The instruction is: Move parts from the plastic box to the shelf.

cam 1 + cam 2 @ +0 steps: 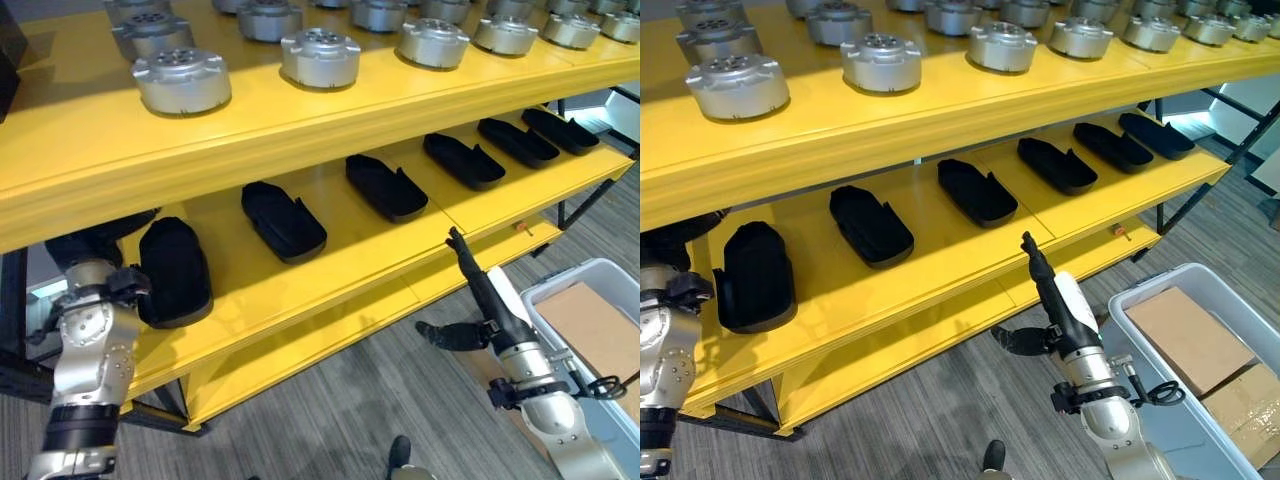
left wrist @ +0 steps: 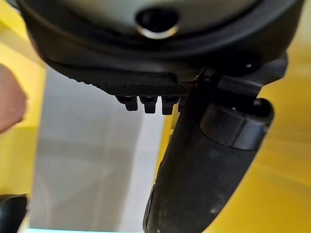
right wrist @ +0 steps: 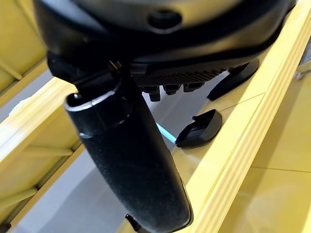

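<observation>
Yellow shelf (image 1: pixel 300 130), black parts (image 1: pixel 283 221), silver discs (image 1: pixel 320 57), grey floor (image 1: pixel 360 400)

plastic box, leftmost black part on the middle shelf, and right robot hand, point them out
plastic box (image 1: pixel 1168 392): right eye view, on its near white rim.
leftmost black part (image 1: pixel 758 275): right eye view, middle of its top face.
right robot hand (image 1: pixel 1055 300): right eye view, on its straight fingers.
</observation>
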`<state>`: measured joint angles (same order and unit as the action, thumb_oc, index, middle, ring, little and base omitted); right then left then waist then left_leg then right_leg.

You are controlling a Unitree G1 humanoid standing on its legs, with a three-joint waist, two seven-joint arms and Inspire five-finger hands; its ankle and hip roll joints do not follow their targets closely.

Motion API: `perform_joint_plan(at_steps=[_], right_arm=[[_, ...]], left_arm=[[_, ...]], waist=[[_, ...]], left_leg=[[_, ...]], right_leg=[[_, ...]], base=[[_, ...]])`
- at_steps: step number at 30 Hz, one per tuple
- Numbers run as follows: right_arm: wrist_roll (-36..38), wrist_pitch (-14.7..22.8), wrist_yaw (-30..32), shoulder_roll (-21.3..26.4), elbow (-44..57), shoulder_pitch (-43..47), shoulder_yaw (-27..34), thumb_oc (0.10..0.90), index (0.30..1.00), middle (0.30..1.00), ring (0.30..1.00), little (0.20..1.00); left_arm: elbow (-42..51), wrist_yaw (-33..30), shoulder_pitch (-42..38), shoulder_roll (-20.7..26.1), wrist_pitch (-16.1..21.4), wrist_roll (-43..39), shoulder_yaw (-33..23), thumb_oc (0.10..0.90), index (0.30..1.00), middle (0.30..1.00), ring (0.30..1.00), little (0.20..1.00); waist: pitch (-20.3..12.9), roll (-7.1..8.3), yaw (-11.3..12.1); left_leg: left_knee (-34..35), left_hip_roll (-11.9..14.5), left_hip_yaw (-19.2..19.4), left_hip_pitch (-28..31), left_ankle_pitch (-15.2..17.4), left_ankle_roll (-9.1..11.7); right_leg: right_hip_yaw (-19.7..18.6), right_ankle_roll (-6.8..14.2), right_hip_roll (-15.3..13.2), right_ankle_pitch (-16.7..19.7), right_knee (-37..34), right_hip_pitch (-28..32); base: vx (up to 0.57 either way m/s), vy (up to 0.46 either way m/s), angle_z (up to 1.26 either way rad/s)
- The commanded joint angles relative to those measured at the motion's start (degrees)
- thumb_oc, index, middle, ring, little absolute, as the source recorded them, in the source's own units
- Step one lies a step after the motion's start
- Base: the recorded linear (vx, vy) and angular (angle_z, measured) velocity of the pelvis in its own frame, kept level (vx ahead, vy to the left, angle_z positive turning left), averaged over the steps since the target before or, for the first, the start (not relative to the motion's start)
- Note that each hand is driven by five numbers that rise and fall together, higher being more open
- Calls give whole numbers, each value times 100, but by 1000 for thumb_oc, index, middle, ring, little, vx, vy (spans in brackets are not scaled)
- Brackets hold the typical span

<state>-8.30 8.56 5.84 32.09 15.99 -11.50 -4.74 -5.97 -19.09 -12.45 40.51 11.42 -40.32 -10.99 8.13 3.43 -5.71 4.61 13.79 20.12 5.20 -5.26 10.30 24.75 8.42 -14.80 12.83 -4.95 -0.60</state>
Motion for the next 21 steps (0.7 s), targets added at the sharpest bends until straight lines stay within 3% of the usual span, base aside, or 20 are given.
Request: perform_joint_plan(at_steps=[1,11,17,19,20,21], right_arm=[[62,650,154,161,948,560,492,900,1000,1000,1000,1000],[87,707,113,205,980,542,549,900,1000,1000,1000,1000],[159,728,-20,180,974,566,563,900,1000,1000,1000,1000],[186,743,-65,188,960,608,574,900,1000,1000,1000,1000],[235,766,-108,189,944,658,578,900,1000,1000,1000,1000],[237,768,-111,194,943,658,576,900,1000,1000,1000,1000]], left_arm=[[187,-9,-818,619,695,-244,-276,900,1000,1000,1000,1000],[1097,167,-452,485,802,-252,-308,900,1000,1000,1000,1000],[1577,392,322,71,558,754,-340,900,1000,1000,1000,1000],[1738,437,554,-110,489,1238,-346,900,1000,1000,1000,1000],[1900,485,829,-319,396,2076,-295,900,1000,1000,1000,1000],[1922,476,842,-336,385,2103,-297,900,1000,1000,1000,1000]], waist=[[-136,3,-34],[-111,20,17],[-74,56,71],[-62,64,82],[-45,99,111],[-47,96,108]], left_leg=[[39,-193,195,606,731,-278],[39,-191,142,593,723,-284],[39,-181,119,591,725,-296],[39,-174,110,591,721,-297],[39,-159,100,582,719,-296],[39,-159,100,583,718,-295]], right_leg=[[220,525,-333,-265,243,569],[273,520,-339,-272,253,613],[300,493,-339,-288,267,641],[308,484,-342,-290,279,645],[322,466,-336,-299,280,652],[322,466,-336,-300,281,652]], base=[[0,-5,5],[0,0,0],[0,0,0],[-5,-6,6],[-8,-10,15],[-14,-12,15]])
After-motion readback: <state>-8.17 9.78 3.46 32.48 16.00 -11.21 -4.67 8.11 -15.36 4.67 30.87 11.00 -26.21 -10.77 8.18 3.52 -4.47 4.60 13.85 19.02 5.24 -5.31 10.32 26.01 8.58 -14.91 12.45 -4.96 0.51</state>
